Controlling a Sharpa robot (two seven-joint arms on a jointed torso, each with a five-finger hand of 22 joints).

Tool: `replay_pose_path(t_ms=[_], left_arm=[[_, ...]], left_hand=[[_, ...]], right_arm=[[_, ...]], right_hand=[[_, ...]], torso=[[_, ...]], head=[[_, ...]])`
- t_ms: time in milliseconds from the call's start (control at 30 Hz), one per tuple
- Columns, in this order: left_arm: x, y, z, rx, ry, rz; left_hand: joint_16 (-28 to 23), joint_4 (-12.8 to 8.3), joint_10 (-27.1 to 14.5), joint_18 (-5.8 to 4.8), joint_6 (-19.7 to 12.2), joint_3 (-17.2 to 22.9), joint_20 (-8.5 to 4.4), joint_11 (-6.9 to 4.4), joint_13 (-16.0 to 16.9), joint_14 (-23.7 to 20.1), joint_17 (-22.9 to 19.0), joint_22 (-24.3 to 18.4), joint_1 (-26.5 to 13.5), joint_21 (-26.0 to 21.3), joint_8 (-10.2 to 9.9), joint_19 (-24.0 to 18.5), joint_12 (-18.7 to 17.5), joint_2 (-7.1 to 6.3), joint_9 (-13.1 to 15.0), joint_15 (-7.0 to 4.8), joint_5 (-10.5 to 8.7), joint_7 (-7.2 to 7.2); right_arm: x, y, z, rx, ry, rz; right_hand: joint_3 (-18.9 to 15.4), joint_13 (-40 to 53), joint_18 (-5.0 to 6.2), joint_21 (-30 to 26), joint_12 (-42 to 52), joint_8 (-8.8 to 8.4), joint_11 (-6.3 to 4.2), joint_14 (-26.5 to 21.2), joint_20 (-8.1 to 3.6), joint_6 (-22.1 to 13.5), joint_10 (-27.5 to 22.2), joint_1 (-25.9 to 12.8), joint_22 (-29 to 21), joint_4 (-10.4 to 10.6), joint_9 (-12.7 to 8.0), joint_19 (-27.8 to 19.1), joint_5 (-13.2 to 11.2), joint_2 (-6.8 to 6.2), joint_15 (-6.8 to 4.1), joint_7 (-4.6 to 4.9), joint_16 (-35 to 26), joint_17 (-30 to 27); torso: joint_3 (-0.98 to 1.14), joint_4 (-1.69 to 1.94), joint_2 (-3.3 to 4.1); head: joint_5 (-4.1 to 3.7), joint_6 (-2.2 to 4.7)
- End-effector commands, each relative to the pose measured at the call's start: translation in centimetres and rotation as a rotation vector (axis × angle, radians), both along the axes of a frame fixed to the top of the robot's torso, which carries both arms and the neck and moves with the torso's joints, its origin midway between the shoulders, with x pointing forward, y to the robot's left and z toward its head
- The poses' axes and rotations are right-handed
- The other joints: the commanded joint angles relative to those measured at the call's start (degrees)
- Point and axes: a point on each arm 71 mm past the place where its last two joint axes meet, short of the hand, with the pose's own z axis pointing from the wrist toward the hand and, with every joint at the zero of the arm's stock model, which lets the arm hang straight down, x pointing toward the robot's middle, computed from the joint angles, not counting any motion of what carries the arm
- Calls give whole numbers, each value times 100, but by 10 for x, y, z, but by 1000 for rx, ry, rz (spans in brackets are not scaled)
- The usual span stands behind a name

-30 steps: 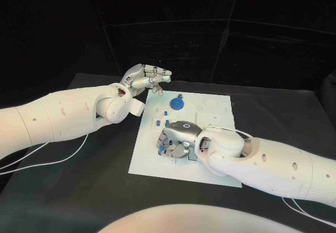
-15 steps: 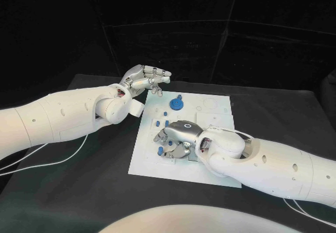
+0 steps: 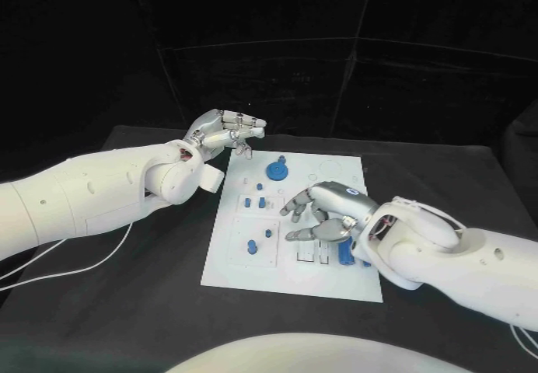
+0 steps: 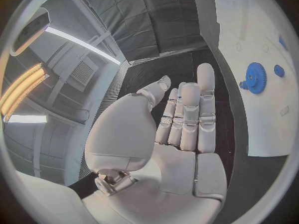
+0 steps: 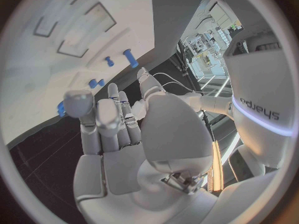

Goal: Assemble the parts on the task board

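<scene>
White task board (image 3: 337, 272) with pale outlined recesses, small blue parts (image 3: 254, 249) on it, blue toothed gear (image 3: 278, 168), black table (image 3: 134, 295), silver left robot hand (image 3: 225, 130), silver right robot hand (image 3: 319, 214), white arms (image 3: 90, 194)

table: black (image 3: 134, 311), matte cloth-like top, takes up the lower part of the head view
backdrop: black curtain (image 3: 370, 85) behind the table, hangs in panels with faint seams and folds
backdrop, left wrist view: same dark curtain (image 4: 159, 20), creased, drops to the table's far edge
ceiling: pale panels with a vent grille (image 4: 82, 72)
lights: long strip lights (image 4: 81, 45) overhead, one warm glowing strip (image 4: 25, 87) at the side
far room: bright shelving or equipment (image 5: 209, 42) past the table edge, too small to make out
</scene>
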Motion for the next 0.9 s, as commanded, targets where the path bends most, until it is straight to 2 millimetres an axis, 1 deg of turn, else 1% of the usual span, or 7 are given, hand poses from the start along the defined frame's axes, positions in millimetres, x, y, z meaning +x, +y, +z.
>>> replay_pose_path(t_ms=[33,100,200,333,433,600,900], left_arm=[[0,0,1,-7,1,-12],[0,0,1,-6,1,-10],[-1,1,1,-6,1,-9],[-2,1,1,-7,2,-11],[-3,0,1,-10,2,-16],[-4,-1,1,-12,2,-20],[-5,1,1,-13,2,-19]], left_hand=[[-31,5,-48,73,-15,-34,6,11,8,-34,-9,-6,32,-29,25,-19,25,24,-9,-2,-6,40],[-31,5,-48,73,-15,-34,6,11,8,-34,-9,-6,32,-29,25,-19,25,24,-9,-2,-6,40],[-31,5,-48,73,-15,-34,6,11,8,-34,-9,-6,32,-29,25,-19,25,24,-9,-2,-6,40],[-32,8,-52,73,-17,-41,8,11,8,-38,-15,-9,28,-34,25,-19,30,25,-9,0,-6,39],[-32,9,-54,73,-18,-44,9,12,9,-39,-18,-10,26,-36,26,-19,31,26,-9,0,-6,39],[-28,7,-55,73,-17,-43,9,10,9,-38,-14,-12,31,-38,26,-19,34,29,-8,0,-6,37],[-28,7,-55,73,-17,-43,9,10,9,-38,-14,-12,31,-38,26,-19,34,29,-8,0,-6,37]], right_arm=[[7,-28,4,113,150,-138],[9,-51,3,88,203,-214],[10,-76,0,51,284,-305],[7,-101,-4,-14,346,-396],[3,-112,-7,-83,353,-446],[-6,-118,-16,-194,353,-500],[-11,-109,-28,-279,317,-513]], right_hand=[[-30,212,-123,258,423,72,-149,182,-75,165,616,-38,401,48,15,166,28,48,-125,-116,269,366],[-150,520,-163,418,867,153,-264,226,-181,278,939,-199,629,154,26,268,73,33,-229,-220,411,528],[-391,1625,-172,479,1942,293,-332,220,-289,352,1128,-414,698,320,42,293,172,8,-301,-329,468,562],[-602,3796,-213,605,3663,504,-376,267,-317,395,1337,-478,899,458,80,349,512,151,-345,-351,742,947],[-850,4713,-236,685,4330,706,-390,288,-322,376,1359,-593,1029,641,141,381,542,242,-362,-379,928,1214],[-1161,5240,-237,713,4651,973,-400,294,-331,264,1361,-784,1076,953,236,387,532,327,-351,-385,1044,1387],[-1384,5297,-228,672,4631,1121,-366,297,-315,35,1263,-651,1019,961,292,365,264,138,-328,-355,1108,1496]], torso=[[-13,-15,-14],[-20,-31,-25],[-27,-64,-34],[-29,-118,-45],[-26,-158,-51],[-36,-204,-68],[-39,-201,-77]], head=[[-157,45],[-282,68],[-375,87],[-473,87],[-544,96],[-564,108],[-566,105]])
